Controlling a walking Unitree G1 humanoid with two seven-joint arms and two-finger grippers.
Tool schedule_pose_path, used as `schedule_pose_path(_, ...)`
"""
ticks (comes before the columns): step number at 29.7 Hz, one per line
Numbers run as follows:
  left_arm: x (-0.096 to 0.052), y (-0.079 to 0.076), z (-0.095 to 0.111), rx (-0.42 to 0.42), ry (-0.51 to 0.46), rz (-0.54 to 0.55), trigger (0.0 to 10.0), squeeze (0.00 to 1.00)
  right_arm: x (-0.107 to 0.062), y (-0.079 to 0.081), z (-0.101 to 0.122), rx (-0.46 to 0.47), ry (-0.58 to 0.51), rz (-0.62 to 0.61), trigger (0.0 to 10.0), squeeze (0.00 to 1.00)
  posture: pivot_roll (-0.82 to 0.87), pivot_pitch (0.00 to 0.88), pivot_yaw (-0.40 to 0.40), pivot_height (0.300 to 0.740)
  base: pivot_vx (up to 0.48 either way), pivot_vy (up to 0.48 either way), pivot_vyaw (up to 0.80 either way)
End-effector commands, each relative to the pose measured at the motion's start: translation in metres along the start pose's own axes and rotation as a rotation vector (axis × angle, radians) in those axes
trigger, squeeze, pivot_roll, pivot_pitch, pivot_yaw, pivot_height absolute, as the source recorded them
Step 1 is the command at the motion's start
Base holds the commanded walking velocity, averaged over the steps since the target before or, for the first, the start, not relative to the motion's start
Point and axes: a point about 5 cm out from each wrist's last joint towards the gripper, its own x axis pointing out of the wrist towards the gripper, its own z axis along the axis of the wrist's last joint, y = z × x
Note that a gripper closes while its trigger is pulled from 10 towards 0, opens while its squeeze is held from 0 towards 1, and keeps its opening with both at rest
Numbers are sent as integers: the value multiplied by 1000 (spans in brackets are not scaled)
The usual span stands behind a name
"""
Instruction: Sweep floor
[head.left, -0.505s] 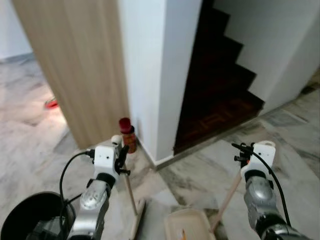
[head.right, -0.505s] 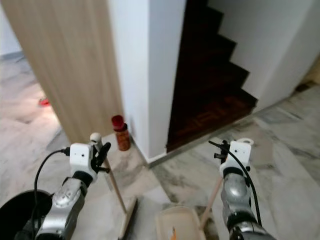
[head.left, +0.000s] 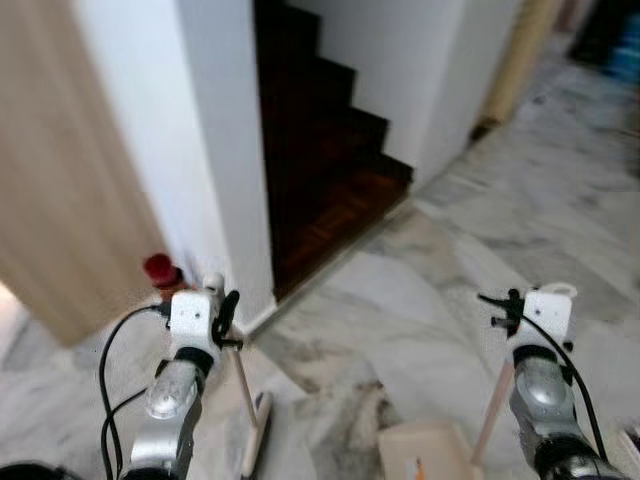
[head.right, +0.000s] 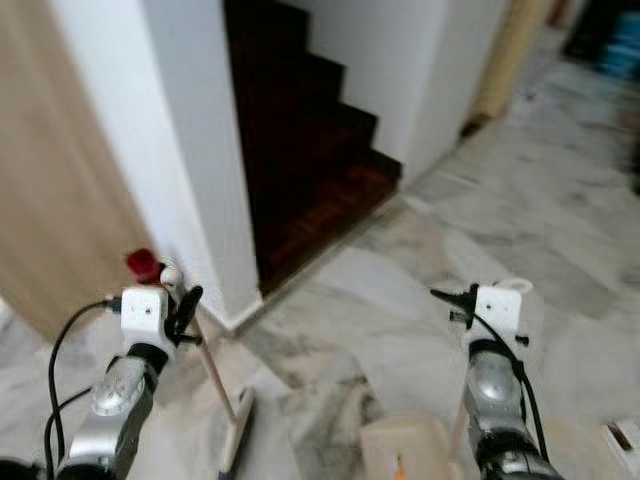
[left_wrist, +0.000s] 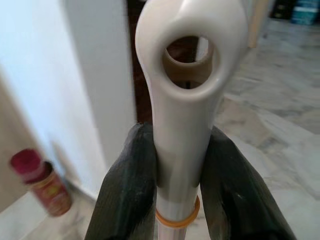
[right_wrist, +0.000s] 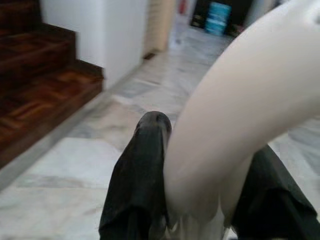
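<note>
You're looking at the broom (head.left: 245, 395) w/ a cream handle: hang-hole loop at the top, thin orange ring just under the grip, slim pale head resting on the grey marble floor (head.left: 420, 290). Left gripper (left_wrist: 177, 175) is clamping that handle near its top, black fingers (left_wrist: 125, 190) pressing both sides. The broom is standing just in front of the white wall corner (head.left: 225, 170), leaning slightly. Right gripper (right_wrist: 200, 200) is squeezing the cream dustpan handle (right_wrist: 235, 130), fingers tight on each side; the dustpan (head.left: 425, 450) is sitting on the floor well right of that corner. A red-capped bottle (head.left: 160, 270) is standing at the corner's base, left side. Dark wooden stairs (head.left: 320, 150) are rising right behind the corner. Head views are blurring, dustpan pan is getting cut off at the frame bottom, bottle label unreadable, far blue items too fuzzy to ID.
</note>
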Motion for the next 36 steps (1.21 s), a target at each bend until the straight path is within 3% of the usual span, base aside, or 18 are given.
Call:
schedule_pose_path(1, 5, -5, 3, -5, -17, -13, 10000, 0, 0, 12, 3, 55, -12, 19, 10000, 0, 39, 0, 8, 740, 0, 0, -800)
schedule_pose_path(7, 4, -8, -5, -26, 1, 3, 10000, 0, -10, 32, -5, 148, 20, 56, 10000, 0, 23, 0, 1, 740, 0, 0, -800)
schedule_pose_path(13, 2, -4, -8, -36, 6, 29, 10000, 0, -22, 43, -14, 141, 19, 108, 10000, 0, 11, 0, -1, 740, 0, 0, -800)
schedule_pose_path(36, 2, -14, -9, -54, -9, -6, 10000, 0, -23, 24, -12, 138, -29, 76, 10000, 0, -24, 0, 18, 740, 0, 0, -759)
